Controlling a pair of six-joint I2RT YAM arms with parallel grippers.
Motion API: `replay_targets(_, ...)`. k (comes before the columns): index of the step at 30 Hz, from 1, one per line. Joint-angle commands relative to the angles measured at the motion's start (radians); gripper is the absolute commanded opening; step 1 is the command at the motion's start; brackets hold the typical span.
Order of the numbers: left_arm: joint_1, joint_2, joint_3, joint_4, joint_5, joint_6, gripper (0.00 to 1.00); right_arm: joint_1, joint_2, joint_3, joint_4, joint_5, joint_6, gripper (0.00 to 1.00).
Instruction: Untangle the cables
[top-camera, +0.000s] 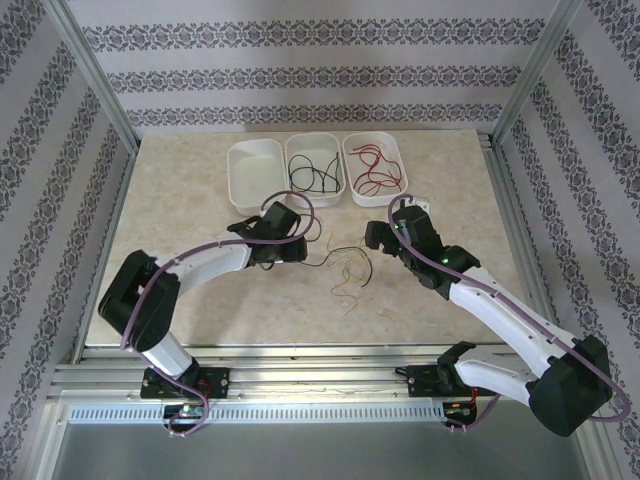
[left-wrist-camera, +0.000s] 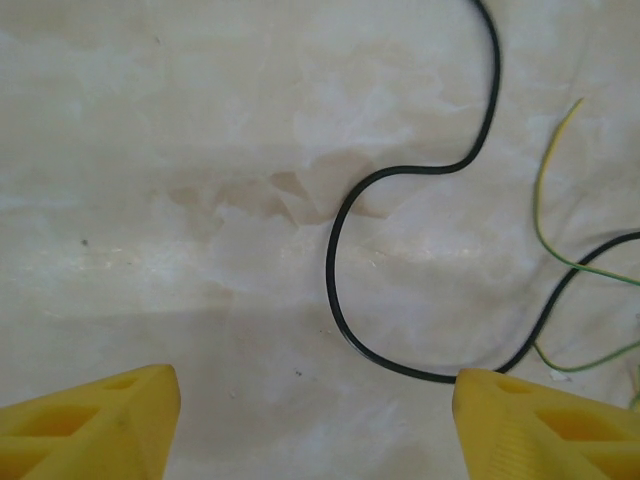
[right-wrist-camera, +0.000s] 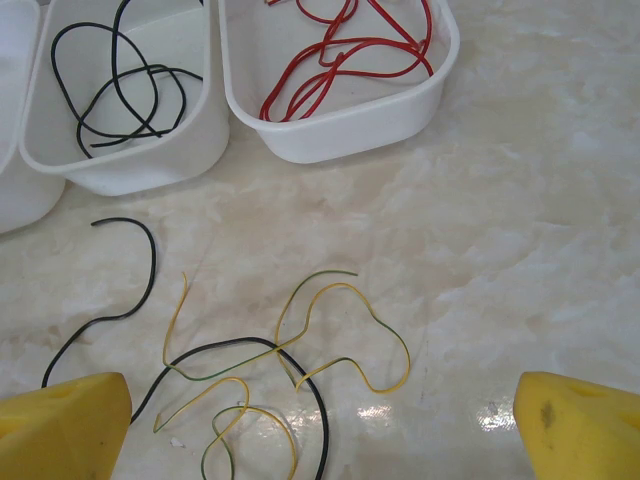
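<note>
A loose tangle of cables (top-camera: 345, 272) lies mid-table between the two grippers. In the right wrist view, yellowish-green wires (right-wrist-camera: 335, 315) curl over a black wire (right-wrist-camera: 318, 400), and more of the same black wire (right-wrist-camera: 140, 275) lies to the left. My right gripper (right-wrist-camera: 320, 440) hovers open above them, holding nothing. My left gripper (left-wrist-camera: 315, 430) is open too, low over the table. A black wire (left-wrist-camera: 335, 260) curves ahead of it and runs up to its right finger (left-wrist-camera: 545, 425). A yellowish-green wire (left-wrist-camera: 540, 205) lies to the right. From above, the left gripper (top-camera: 298, 250) and right gripper (top-camera: 385, 245) flank the tangle.
Three white bins stand in a row at the back. The left bin (top-camera: 255, 170) holds nothing, the middle bin (top-camera: 300, 155) holds black wires (right-wrist-camera: 115, 95), and the right bin (top-camera: 348, 150) holds red wires (right-wrist-camera: 340, 50). Aluminium frame posts line the table's sides.
</note>
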Motion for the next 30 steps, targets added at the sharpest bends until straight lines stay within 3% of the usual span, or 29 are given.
replay_targets(1,-0.016,0.056,0.068,-0.059,-0.008,-0.111,0.70,-0.012,-0.009,-0.008,0.008,0.007,0.011,0.98)
replay_targets(6,-0.027,0.158,0.204,-0.225,-0.068,-0.167,0.61,-0.012,-0.003,-0.022,0.026,0.001,-0.001,0.98)
replay_targets(13,-0.052,0.281,0.309,-0.280,-0.065,-0.204,0.45,-0.022,0.029,-0.026,0.030,-0.015,-0.036,0.98)
replay_targets(19,-0.060,0.305,0.335,-0.313,-0.083,-0.224,0.44,-0.043,0.033,-0.043,0.047,-0.048,-0.045,0.98)
replay_targets(30,-0.059,0.353,0.360,-0.360,-0.094,-0.224,0.32,-0.083,0.040,-0.074,0.069,-0.077,-0.035,0.98)
